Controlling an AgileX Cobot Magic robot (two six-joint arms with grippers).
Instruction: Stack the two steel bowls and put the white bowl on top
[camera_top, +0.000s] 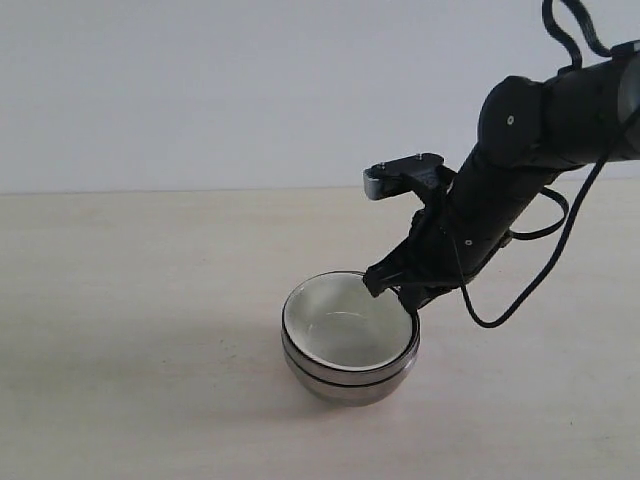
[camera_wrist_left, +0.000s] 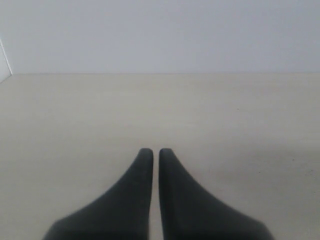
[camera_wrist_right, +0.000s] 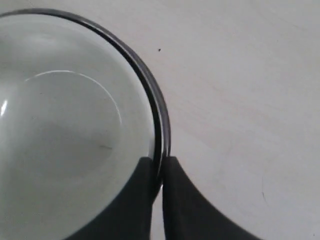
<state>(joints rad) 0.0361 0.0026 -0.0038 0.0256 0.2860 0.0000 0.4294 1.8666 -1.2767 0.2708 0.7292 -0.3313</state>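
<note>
The two steel bowls stand nested on the table, only their shiny outer bands showing. Inside them sits the white bowl, upright, its glossy inside filling much of the right wrist view. A dark steel rim rings it there. My right gripper is at the stack's far right rim, shut on the white bowl's rim, with one finger inside the bowl and one outside. My left gripper hovers over bare table, its fingers nearly touching with nothing between them. It does not show in the exterior view.
The pale wooden table stretches around the stack, with a plain wall behind it. A black cable loops off the right arm above the table to the right of the bowls.
</note>
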